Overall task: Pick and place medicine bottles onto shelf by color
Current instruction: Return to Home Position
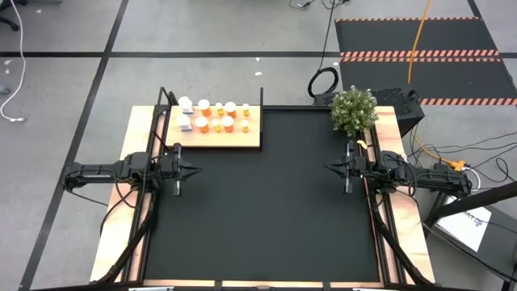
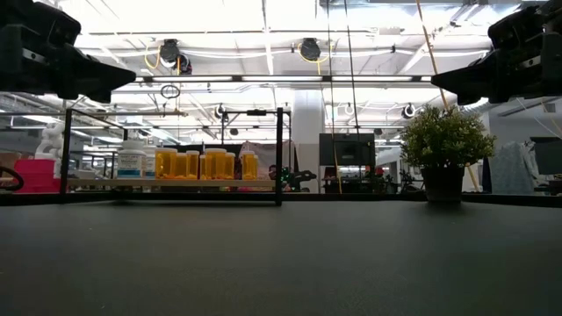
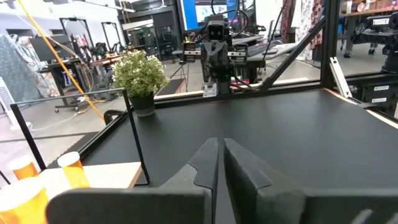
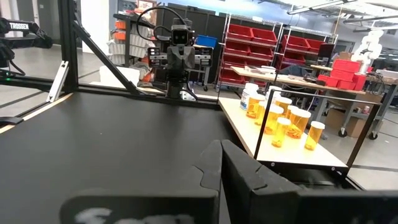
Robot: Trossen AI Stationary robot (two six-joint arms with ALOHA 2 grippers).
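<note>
The shelf point(image 1: 242, 139), a light-wood board with thin black posts, stands at the mat's far left. On it stand several orange medicine bottles with white caps point(image 1: 220, 118) and, at its left end, two white ones point(image 1: 185, 113); the low view shows them in a row point(image 2: 202, 164). My left gripper point(image 1: 196, 170) hovers level over the mat's left edge, near the shelf's front, its fingers point(image 3: 211, 163) nearly together with only a thin slit between them. My right gripper point(image 1: 329, 168) hovers level at the right edge, facing it, shut point(image 4: 221, 155). Neither holds anything.
A potted green plant point(image 1: 354, 109) stands at the mat's far right corner. The black mat point(image 1: 266, 218) lies bare between the two arms. Narrow wooden strips point(image 1: 404, 234) run along both sides. The shelf's black posts point(image 2: 279, 156) rise at its corners.
</note>
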